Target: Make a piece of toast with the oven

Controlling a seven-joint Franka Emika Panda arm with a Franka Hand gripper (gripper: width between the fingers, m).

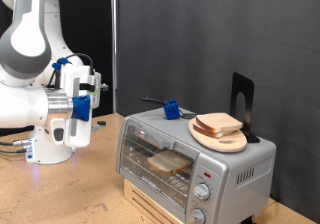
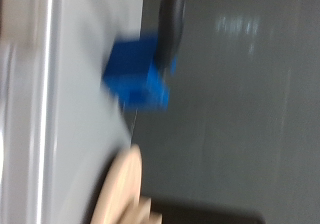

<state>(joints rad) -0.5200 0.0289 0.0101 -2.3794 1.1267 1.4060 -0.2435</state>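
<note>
The silver oven (image 1: 200, 164) stands at the exterior view's bottom right, with two round knobs at its lower right. Through its glass front a pale slice of bread (image 1: 168, 162) shows lying on the wire rack. On the oven's top sits a round wooden plate (image 1: 222, 138) carrying two stacked slices of toast (image 1: 218, 123). My gripper (image 1: 92, 92) hangs at the exterior view's left, well apart from the oven, with nothing seen between its fingers. The blurred wrist view shows the oven's top (image 2: 80, 94) and the plate's edge (image 2: 122, 189), but not my fingers.
A small blue block (image 1: 172, 110) with a black handle lies on the oven's top beside the plate; it also shows in the wrist view as a blue block (image 2: 140, 72). A black stand (image 1: 243, 102) rises behind the plate. The oven rests on a wooden table (image 1: 60, 199).
</note>
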